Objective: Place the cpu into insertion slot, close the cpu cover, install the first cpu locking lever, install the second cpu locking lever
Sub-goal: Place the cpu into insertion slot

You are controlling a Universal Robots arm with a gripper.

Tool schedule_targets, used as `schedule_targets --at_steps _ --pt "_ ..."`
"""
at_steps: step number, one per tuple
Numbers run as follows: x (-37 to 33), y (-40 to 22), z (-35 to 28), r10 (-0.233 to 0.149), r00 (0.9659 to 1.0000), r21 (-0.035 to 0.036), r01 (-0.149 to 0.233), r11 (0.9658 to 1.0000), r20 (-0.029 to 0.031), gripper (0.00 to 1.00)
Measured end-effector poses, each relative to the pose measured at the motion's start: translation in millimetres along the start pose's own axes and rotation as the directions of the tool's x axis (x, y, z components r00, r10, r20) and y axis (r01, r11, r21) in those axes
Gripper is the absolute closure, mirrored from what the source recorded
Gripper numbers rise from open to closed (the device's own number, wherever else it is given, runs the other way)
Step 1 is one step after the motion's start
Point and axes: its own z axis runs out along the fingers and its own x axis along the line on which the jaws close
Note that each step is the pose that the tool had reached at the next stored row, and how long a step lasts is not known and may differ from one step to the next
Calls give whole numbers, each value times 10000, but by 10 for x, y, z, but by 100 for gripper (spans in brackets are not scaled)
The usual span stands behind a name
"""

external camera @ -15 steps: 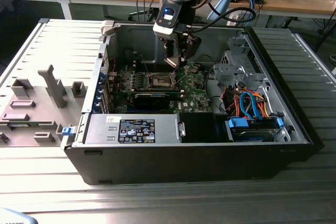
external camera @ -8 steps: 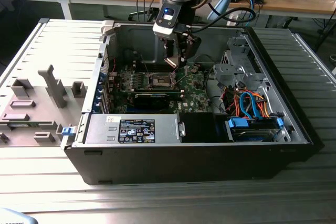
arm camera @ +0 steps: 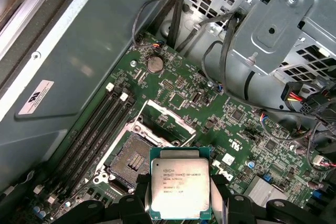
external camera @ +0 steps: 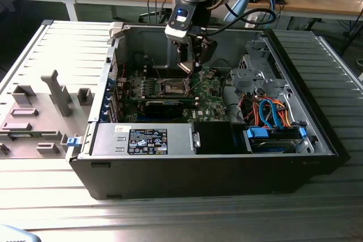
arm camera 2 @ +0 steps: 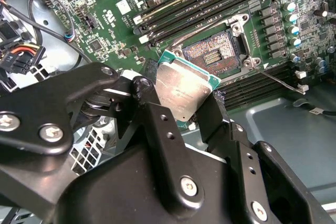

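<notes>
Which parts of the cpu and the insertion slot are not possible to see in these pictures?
The cpu: underside turned away in both wrist views.
Its side edges: partly covered by the jaws in both wrist views.
The insertion slot: one corner behind the cpu, first wrist view.
Slot contacts: too small, exterior view.

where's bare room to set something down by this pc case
Free: ribbed table in front of the case and at the exterior view's right. Crowded: inside, with motherboard, cables and the gripper holding the cpu near the insertion slot.
</notes>
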Motion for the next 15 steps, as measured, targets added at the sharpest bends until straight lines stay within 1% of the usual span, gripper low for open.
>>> schedule_targets --at_steps 10,15 --pt "0 0 4 80 10000 3 -80 10000 2 45" --pt "1 0 13 215 9998 9 -215 9998 5 45"
